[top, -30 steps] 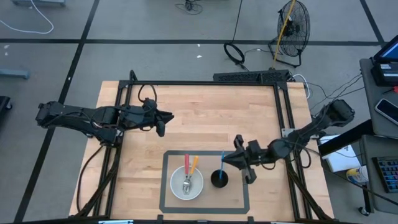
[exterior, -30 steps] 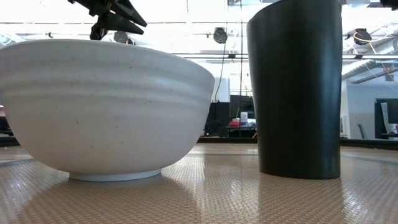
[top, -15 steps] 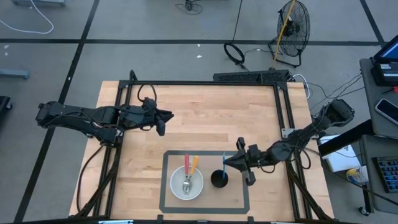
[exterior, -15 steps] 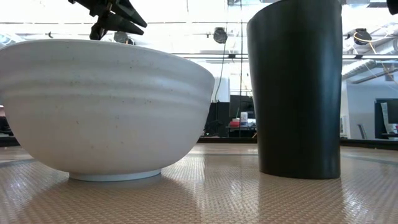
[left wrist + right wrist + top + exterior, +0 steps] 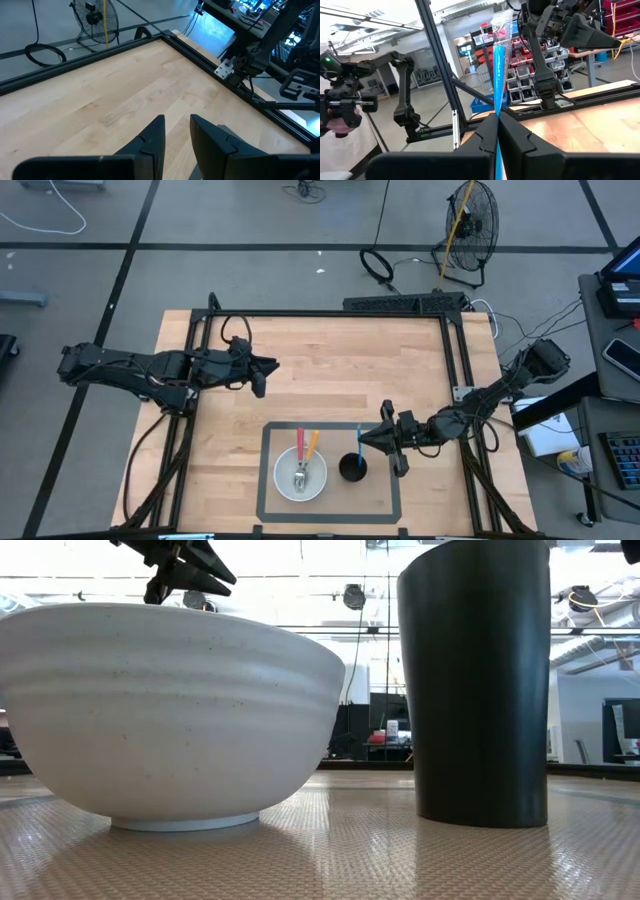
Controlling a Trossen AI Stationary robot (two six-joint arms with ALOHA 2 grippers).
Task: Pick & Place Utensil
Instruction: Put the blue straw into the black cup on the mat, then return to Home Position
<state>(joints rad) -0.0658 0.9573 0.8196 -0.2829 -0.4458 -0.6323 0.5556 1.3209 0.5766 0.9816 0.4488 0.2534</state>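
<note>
**One Utensil in Transfer: Status at the Cup**

One blue utensil is in my right gripper, pinched between fingers pressed tight on its handle. The right wrist view shows the blue handle running out from between both fingers. In the high view the right gripper sits just beside the black cup, with the blue utensil standing over the cup's far edge.

Status of placement:
- The utensil's lower end has entered the cup.
- The white bowl holds two items: a red-handled utensil and an orange-handled utensil. Bowl and cup both stand inside the dark-bordered mat.
- My left gripper waits over the bare table, well apart from the mat, fingers slightly parted and empty.

Judgement: the pick of the blue utensil is complete and the carry is nearly done. Remaining steps are to release the utensil and withdraw. Whether the bowl's utensils must also be moved is not determinable here.
</note>
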